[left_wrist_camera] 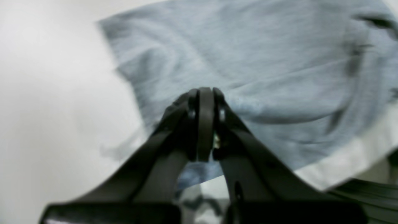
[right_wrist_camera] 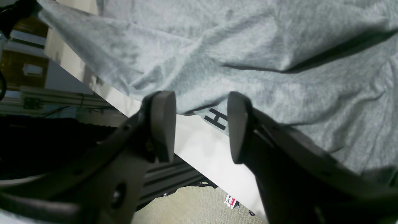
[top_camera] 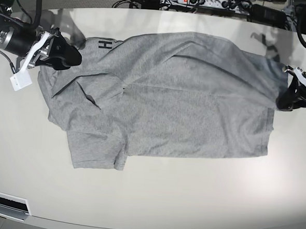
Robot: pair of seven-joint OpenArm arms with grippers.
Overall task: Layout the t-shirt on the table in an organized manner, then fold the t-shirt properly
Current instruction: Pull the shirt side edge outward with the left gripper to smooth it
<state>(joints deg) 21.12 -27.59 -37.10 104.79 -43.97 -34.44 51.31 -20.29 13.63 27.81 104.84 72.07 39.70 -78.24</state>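
In the left wrist view, your left gripper has its jaws pressed together at the edge of the grey t-shirt; blur hides whether cloth is pinched between them

In the right wrist view, your right gripper stands wide, holding nothing, poised over a shirt edge with a black letter H near the table rim

In the base view, the t-shirt lies spread sideways across the table, mostly flat, with one sleeve creased and a flap turned over. By my judgement, laying out is nearly done; folding has not begun
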